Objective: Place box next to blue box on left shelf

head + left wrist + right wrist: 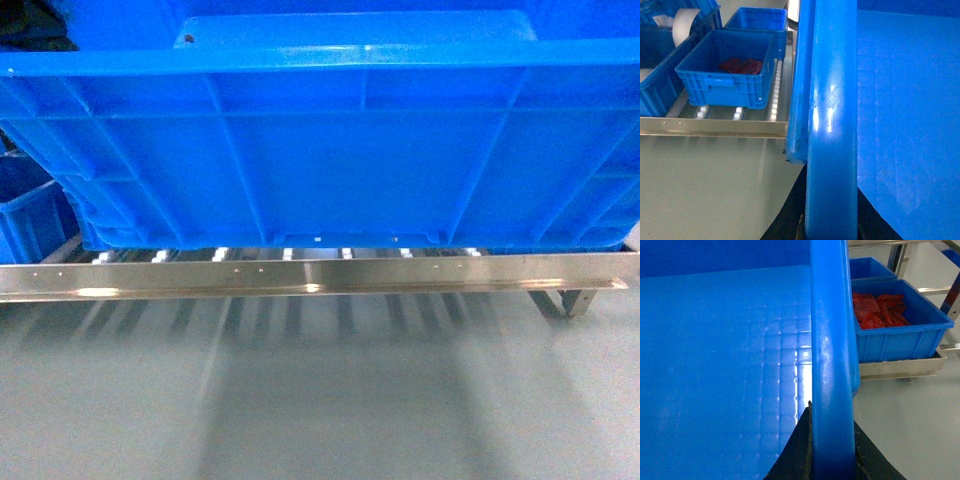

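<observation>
Both grippers, left (pixel 832 227) and right (pixel 832 462), clamp opposite rims of the box (pixel 320 150), whose base seems to rest on the left shelf (pixel 320 272) rollers, so next likely comes releasing.

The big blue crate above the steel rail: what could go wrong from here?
1. The box hangs low over the left shelf's front rail; its base might catch there.
2. A smaller blue bin sits close on its left; sliding sideways could bump it.
3. Each end effector holds only a rim, so tilting is possible.
</observation>
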### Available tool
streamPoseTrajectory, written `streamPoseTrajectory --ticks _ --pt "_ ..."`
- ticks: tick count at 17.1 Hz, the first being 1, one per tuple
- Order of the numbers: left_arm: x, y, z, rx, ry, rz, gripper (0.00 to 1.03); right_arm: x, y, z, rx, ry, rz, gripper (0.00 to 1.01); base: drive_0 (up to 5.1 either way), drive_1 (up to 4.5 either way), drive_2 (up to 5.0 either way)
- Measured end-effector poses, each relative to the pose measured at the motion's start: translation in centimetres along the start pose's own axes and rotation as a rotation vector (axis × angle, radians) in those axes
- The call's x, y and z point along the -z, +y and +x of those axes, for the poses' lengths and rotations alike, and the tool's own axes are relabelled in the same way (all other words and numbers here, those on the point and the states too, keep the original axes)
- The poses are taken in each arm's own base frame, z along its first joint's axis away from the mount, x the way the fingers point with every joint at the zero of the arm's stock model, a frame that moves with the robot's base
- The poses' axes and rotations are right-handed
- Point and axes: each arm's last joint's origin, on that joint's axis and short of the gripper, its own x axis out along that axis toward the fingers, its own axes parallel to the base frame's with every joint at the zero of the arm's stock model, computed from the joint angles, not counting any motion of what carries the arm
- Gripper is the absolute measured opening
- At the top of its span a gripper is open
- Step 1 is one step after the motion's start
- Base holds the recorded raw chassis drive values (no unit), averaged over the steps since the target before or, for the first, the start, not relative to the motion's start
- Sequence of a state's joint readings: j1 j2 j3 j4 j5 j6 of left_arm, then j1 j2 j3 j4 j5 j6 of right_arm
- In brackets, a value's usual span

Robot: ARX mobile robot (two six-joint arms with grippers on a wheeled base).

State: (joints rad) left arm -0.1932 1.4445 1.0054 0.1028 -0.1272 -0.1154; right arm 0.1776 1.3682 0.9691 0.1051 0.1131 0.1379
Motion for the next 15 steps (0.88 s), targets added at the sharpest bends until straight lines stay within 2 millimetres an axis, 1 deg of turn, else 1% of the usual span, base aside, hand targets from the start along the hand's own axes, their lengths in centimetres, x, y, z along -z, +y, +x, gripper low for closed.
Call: streamPoseTrajectory --ticks 15 --pt "0.00 0.00 0.00 0.000 0.000 0.000 0.07 0.00 0.00 0.00 0.000 0.000 0.000 0.09 0.0 0.00 0.0"
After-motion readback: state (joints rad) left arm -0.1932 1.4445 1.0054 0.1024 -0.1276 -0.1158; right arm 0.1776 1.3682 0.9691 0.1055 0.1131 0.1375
